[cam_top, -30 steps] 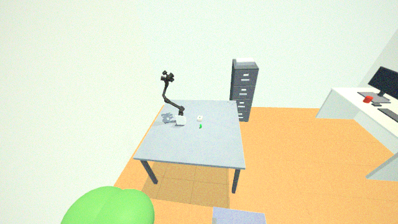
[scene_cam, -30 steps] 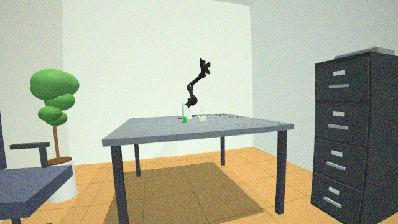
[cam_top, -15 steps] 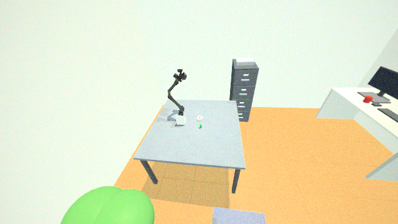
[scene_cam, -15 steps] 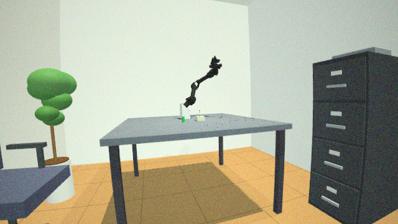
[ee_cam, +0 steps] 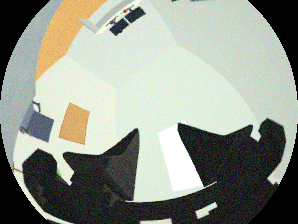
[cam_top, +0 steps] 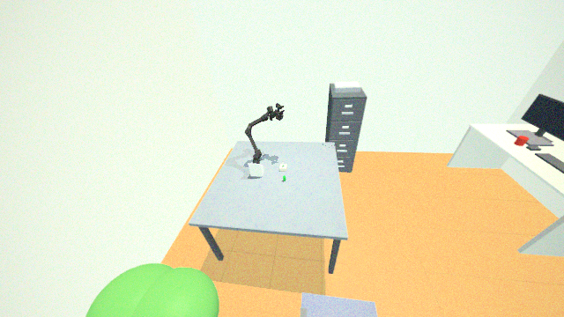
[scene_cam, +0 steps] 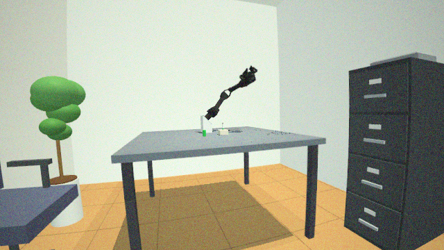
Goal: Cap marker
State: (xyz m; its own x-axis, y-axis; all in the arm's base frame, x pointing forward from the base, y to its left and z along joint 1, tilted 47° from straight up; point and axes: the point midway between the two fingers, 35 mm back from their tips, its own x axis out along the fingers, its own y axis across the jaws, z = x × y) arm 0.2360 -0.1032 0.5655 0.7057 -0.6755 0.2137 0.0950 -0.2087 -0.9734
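1. No readable writing, brand or label is being shown on any item; the views are too coarse for small print.
2. The black parallel-jaw gripper (scene_cam: pixel 250 71) is being held high in the air above the far side of the grey rectangular table (scene_cam: pixel 180 147), at the end of the dark six-joint arm (scene_cam: pixel 225 95), which is being stretched up and out from its white base block (cam_top: pixel 256 170).
3. The jaws are being held roughly half open, with nothing between them and nothing touched; in the wrist view only pale wall and room background is being seen between the two dark fingers.
4. The small green cap (cam_top: pixel 284 178) is being left standing upright on the table, loose, near the holder and well below the gripper.
5. The small white holder block (cam_top: pixel 283 166) is being seen just beside the cap, nearer the arm base; the thin pale marker (scene_cam: pixel 222 125) is standing upright in it, uncapped.
6. Cap and holder block are being kept apart, not touching.
7. A dark grey four-drawer filing cabinet (cam_top: pixel 345 127) is being seen behind the table's far right corner.
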